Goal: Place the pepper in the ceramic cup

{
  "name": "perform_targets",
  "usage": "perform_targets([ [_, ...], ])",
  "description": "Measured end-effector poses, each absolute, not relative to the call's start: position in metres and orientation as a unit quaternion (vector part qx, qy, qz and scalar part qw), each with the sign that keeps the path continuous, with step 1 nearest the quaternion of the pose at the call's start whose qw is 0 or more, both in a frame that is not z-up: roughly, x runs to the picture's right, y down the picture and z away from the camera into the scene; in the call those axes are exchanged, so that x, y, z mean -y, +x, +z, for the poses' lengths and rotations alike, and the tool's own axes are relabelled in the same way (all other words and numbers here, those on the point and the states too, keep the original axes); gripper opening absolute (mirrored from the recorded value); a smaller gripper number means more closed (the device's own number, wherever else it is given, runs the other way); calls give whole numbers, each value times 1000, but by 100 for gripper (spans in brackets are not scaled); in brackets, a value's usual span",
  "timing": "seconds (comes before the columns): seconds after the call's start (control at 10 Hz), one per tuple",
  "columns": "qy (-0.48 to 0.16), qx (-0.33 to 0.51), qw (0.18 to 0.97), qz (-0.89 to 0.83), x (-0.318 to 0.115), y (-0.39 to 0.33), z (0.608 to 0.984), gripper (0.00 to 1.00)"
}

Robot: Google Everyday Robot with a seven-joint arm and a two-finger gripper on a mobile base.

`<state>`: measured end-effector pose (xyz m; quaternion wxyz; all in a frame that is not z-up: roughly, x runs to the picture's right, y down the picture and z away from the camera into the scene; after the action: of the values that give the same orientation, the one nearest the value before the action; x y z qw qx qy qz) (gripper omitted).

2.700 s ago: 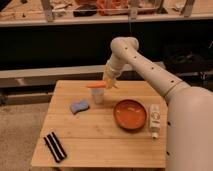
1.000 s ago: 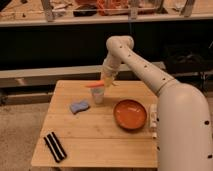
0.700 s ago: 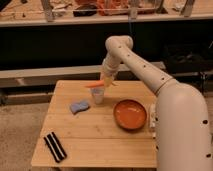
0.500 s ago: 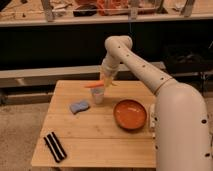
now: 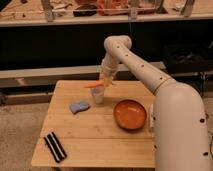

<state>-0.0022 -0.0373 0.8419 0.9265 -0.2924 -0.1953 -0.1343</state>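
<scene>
The slender orange pepper (image 5: 94,85) is held level in my gripper (image 5: 105,83) at the end of the white arm, just above the table's far middle. It hangs directly over the small whitish-grey ceramic cup (image 5: 98,95), which stands upright on the wooden table (image 5: 95,135). The pepper's tip points left and sits about at the cup's rim height or slightly above. My gripper is shut on the pepper's right end.
An orange-red bowl (image 5: 130,114) sits right of the cup. A blue sponge (image 5: 79,107) lies left of the cup. A black striped object (image 5: 55,146) lies at the table's front left. A white bottle (image 5: 151,119) is partly hidden behind my arm at the right edge.
My gripper with the pepper has hardly moved and still hovers right over the cup.
</scene>
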Motion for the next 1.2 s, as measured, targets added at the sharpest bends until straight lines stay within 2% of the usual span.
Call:
perform_targets([
  [0.2,-292,195,926,-138,37,-3,843,13],
  [0.4,-292,195,926,-143,38,-3,844,23],
  [0.5,-292,194,925,-144,37,-4,844,23],
  [0.7,-291,194,925,-148,37,-4,845,14],
  [0.8,-291,194,925,-150,37,-5,845,15],
  [1.0,-291,194,924,-154,37,-6,845,23],
  [1.2,-291,194,923,-159,37,-8,846,25],
])
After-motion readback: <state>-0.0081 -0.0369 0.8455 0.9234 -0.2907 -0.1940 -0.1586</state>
